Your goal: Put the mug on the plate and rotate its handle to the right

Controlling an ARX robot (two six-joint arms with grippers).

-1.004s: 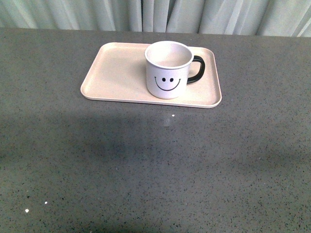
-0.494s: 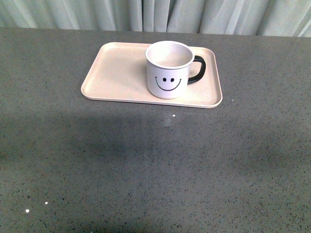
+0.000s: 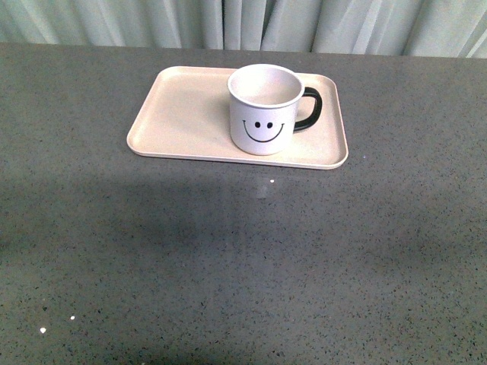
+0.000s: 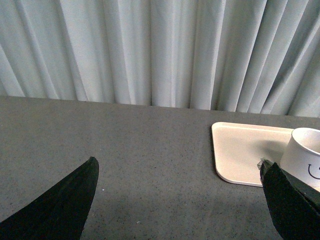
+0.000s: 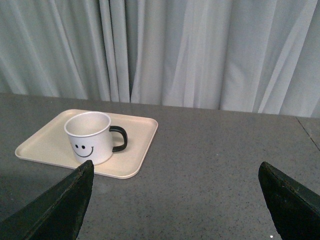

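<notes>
The white mug (image 3: 264,109) with a black smiley face stands upright on the right half of the pale pink-beige plate (image 3: 186,114). Its black handle (image 3: 311,109) points right. Neither arm shows in the front view. In the left wrist view my left gripper (image 4: 180,170) is open and empty over bare table, with the plate (image 4: 240,150) and the mug's edge (image 4: 305,157) beyond one finger. In the right wrist view my right gripper (image 5: 175,172) is open and empty, well back from the mug (image 5: 91,136), its handle (image 5: 120,138) and the plate (image 5: 42,145).
The grey speckled table (image 3: 243,258) stretches wide in front of the plate. Pale curtains (image 3: 243,23) hang behind the table's far edge. A few white specks (image 3: 42,330) lie near the front left.
</notes>
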